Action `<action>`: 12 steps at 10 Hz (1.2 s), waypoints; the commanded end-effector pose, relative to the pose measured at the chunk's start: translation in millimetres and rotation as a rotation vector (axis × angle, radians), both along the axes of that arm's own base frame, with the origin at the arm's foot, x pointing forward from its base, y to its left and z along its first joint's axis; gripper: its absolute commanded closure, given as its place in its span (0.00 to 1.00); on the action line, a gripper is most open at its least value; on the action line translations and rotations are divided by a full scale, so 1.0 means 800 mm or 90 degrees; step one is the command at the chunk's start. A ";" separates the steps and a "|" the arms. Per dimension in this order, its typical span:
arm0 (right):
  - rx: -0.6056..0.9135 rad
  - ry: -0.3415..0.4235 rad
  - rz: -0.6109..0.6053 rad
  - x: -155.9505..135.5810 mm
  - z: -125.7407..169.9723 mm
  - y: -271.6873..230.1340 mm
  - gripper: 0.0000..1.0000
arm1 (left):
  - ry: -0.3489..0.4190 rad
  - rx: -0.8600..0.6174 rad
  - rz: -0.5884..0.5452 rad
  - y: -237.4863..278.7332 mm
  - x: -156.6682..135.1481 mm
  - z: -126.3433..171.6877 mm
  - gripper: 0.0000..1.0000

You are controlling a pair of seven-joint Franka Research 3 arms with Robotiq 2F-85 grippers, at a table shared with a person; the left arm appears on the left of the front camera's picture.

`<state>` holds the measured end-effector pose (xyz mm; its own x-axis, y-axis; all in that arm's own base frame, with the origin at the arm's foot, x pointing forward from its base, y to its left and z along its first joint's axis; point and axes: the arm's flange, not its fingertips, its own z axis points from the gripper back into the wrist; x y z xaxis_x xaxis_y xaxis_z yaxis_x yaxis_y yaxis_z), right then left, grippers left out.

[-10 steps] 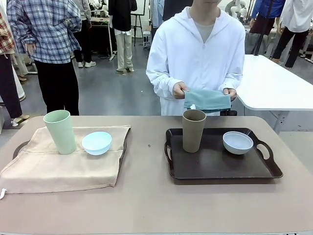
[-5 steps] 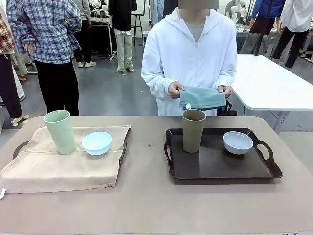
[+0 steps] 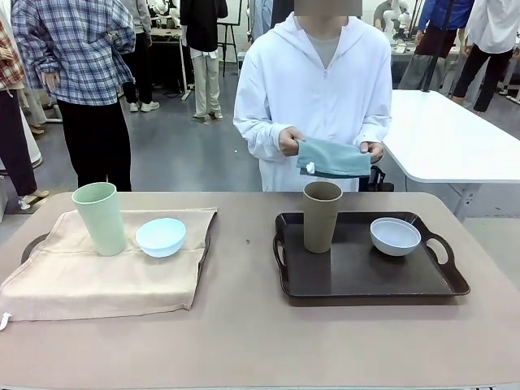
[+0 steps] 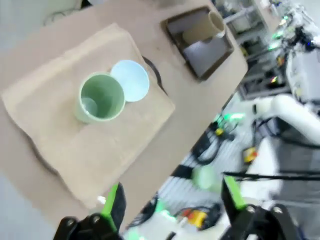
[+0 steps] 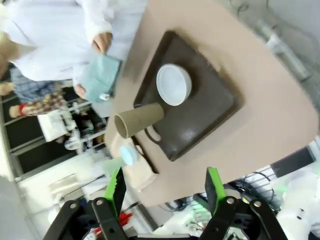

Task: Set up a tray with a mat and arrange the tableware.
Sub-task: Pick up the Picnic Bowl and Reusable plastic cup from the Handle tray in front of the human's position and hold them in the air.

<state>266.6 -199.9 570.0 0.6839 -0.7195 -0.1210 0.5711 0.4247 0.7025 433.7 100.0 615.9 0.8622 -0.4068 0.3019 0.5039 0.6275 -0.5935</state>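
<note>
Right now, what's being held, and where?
The left gripper and right gripper are open, empty. The person's hands grip a folded teal cloth at its two ends.

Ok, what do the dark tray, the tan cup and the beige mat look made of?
Dark tray: probably plastic, smooth, with a soft sheen on its floor. Tan cup: matte, likely plastic or a fibre composite; no glare. Beige mat: cloth, since it shows fold creases and lies limp.

Bare tabletop (image 3: pixel 244 244) between mat (image 3: pixel 106 276) and dark tray (image 3: pixel 366 280), tan cup (image 3: pixel 322 216), white bowl (image 3: pixel 395 236) crowding tray's rear
</note>
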 end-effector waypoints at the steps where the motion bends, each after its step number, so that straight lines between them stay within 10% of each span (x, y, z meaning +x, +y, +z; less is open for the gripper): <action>1: -0.084 0.075 0.022 0.048 0.009 0.036 0.17 | -0.035 0.096 -0.070 -0.056 0.030 -0.009 0.00; 9: -0.371 0.222 0.045 0.142 -0.036 0.191 0.17 | -0.176 0.113 -0.466 -0.344 0.041 -0.052 0.00; 12: -0.351 0.228 0.035 0.153 -0.052 0.188 0.17 | -0.243 0.066 -0.430 -0.412 0.037 -0.094 0.00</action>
<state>383.4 -49.1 535.4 0.7272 -0.6859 0.0250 0.6770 0.7228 0.1383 464.7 -222.4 557.9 0.2558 -0.8801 0.4000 0.9450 0.1404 -0.2955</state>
